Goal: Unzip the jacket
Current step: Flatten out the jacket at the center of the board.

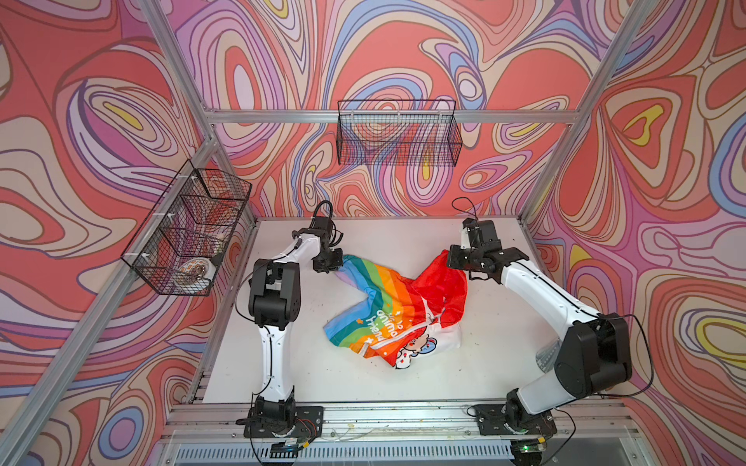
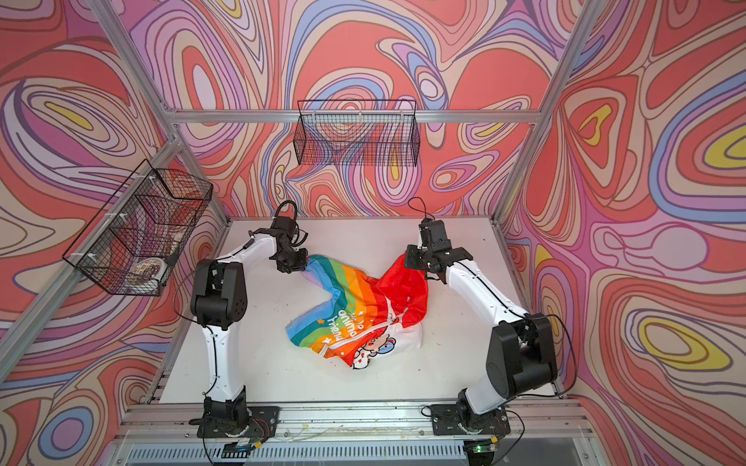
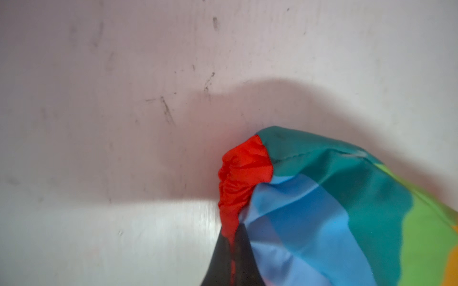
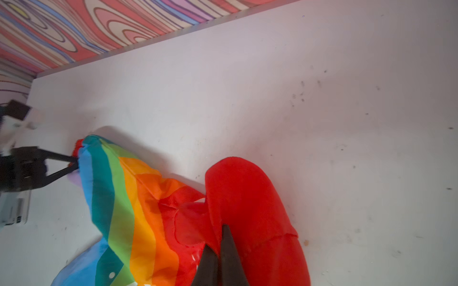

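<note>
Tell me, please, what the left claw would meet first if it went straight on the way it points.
The red sleeve cuff of the jacket, pinched in the left claw; past it, probably the white table.

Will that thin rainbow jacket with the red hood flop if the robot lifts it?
Likely floppy: the thin rainbow-striped jacket lies crumpled, sagging between the left gripper and right gripper. Probably light, being so thin. Its smooth sheen suggests slipperiness.

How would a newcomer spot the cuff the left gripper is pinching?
On the white table, the jacket lies crumpled in the middle. Its rainbow sleeve runs to the left gripper, shut on its end. The cuff is the gathered solid-red band there, unlike the smooth stripes beside it.
</note>
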